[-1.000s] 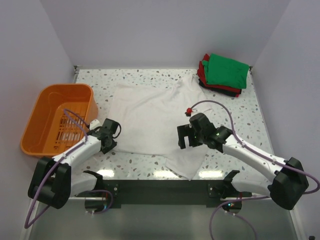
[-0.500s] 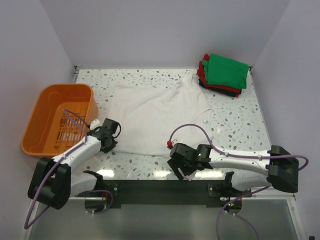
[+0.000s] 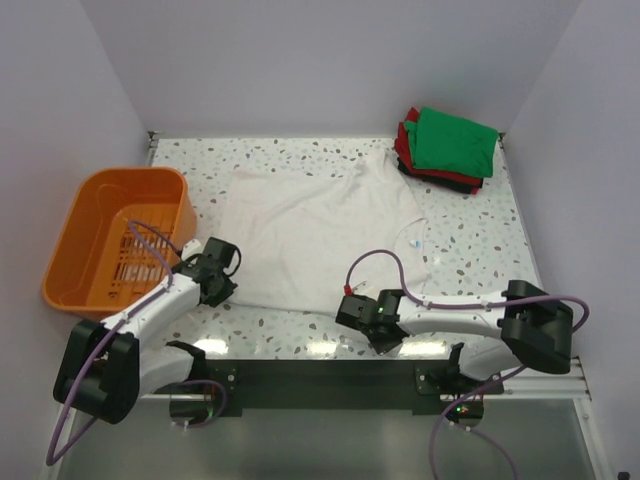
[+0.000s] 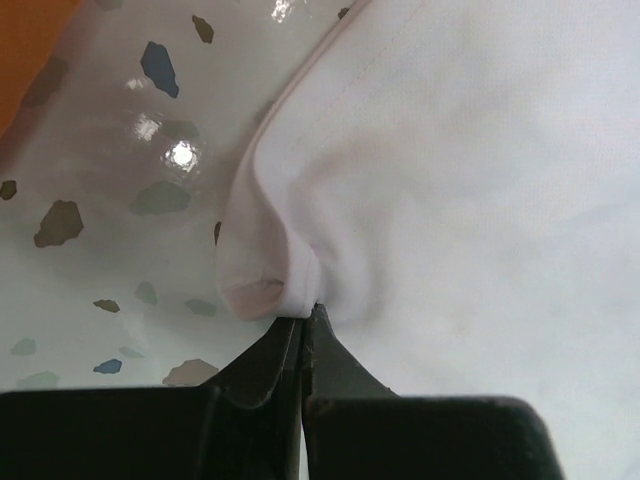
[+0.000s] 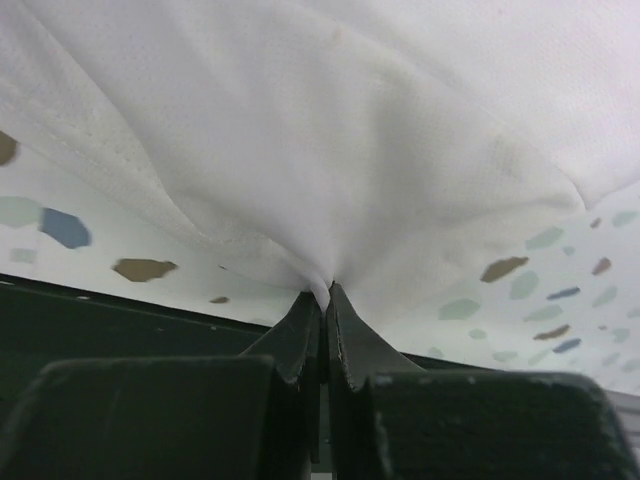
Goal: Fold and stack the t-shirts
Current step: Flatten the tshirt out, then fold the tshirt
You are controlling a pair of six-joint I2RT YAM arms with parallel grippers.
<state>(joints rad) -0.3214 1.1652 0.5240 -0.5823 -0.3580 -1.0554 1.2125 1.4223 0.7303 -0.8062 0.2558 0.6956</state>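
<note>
- A speckled table [image 3: 470,240] is enclosed by pale walls [image 3: 300,60].
- The off-white t-shirt [image 3: 300,230] is spread just beside the orange basket [image 3: 70,240].
- The folded t-shirts [image 3: 450,145] are stacked well apart from the basket.
- The spread shirt's basket-side corner is pinched by the left gripper [image 4: 303,320], its farther hem by the right gripper [image 5: 322,295].

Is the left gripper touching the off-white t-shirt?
Touching. The left wrist view shows the left gripper pinching the hem of the off-white t-shirt.

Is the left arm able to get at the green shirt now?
Probably not: the left gripper is shut on the white shirt at its edge, and the green shirt lies at the far right corner.
</note>
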